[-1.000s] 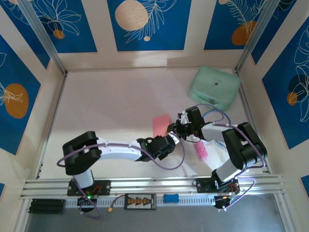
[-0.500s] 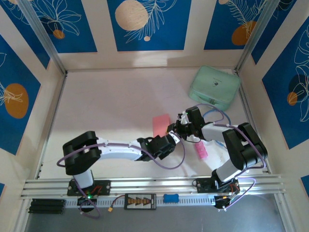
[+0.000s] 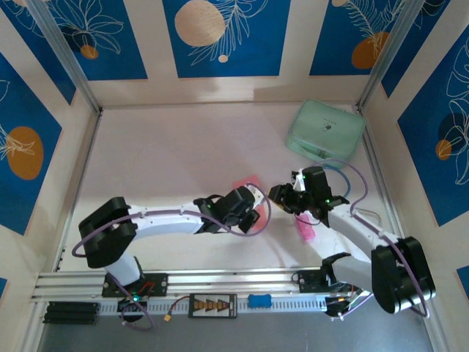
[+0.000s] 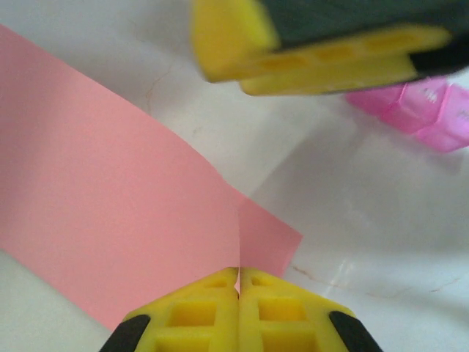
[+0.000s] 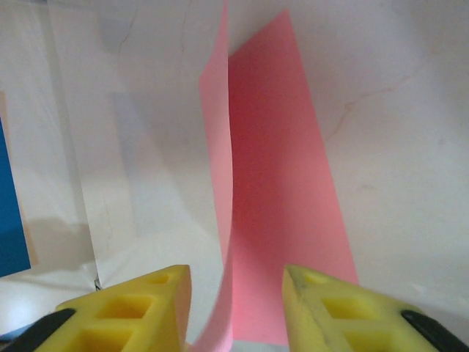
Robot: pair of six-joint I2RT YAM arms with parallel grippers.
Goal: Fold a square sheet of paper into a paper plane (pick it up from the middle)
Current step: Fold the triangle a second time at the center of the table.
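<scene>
Two grippers crowd the middle of the white table [image 3: 161,161], nearly nose to nose in the overhead view, with the square sheet of paper [image 4: 110,213] between them. At the bottom centre of the left wrist view, the left gripper [image 4: 238,282] has its yellow jaws pressed together on the paper's near edge, right where a faint crease line runs into them. The rest of the salmon-pink sheet sweeps off towards the left of that frame. The right gripper [image 5: 234,282] has its jaws apart. In its own view a flap of the paper stands on edge in the gap between them, clamped by neither, while the darker part spreads to the right; whether that part lies flat on the table I cannot tell. The sheet shows only a first bend, so I judge the plane barely begun. The whole sheet appears to hang on one small pinch, so a sideways tug from the left arm could pull it free or tear it. If the right jaws close off the crease line, the fold would likely set crooked. A bright-pink pill box [image 4: 421,110] sits near the right gripper and could be knocked; the mint-green case [image 3: 325,132] lies well apart in the upper right.
</scene>
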